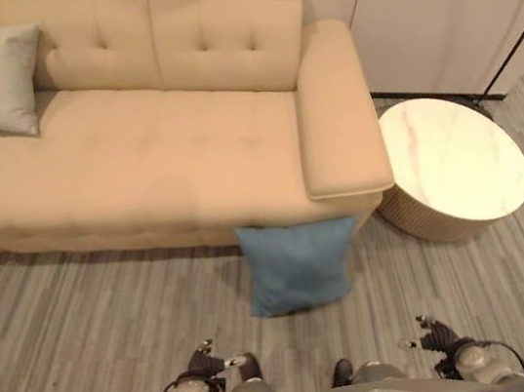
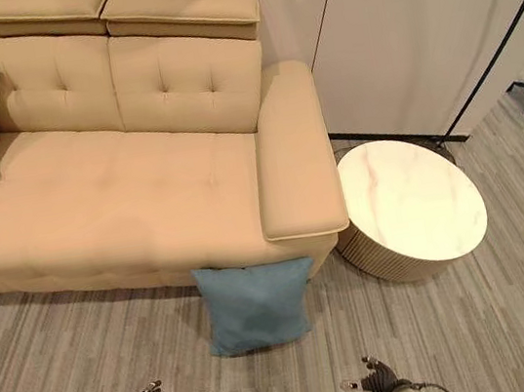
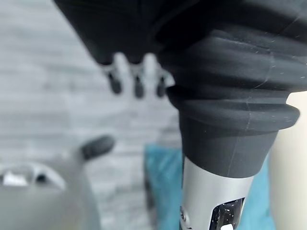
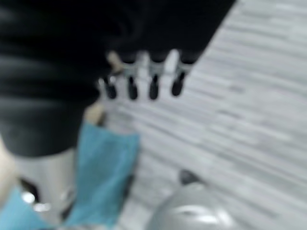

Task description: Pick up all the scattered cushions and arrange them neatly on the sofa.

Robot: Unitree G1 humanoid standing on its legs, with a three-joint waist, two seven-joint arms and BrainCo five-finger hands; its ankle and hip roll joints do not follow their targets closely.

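square blue fabric cushion [image 1: 299, 262]: upright on floor, leaning on beige sofa [image 1: 158, 162] front | left hand [image 1: 208, 364], right hand [image 1: 436, 335]: fingers relaxed, empty

Open wood-look floor [image 1: 82, 312] is being left free between the low-held hands and the blue cushion [image 1: 297, 265], while the way beyond is being blocked by the beige sofa [image 1: 148, 159] front it is leaning against, and at far right by the round marble-topped table [image 1: 454, 162].
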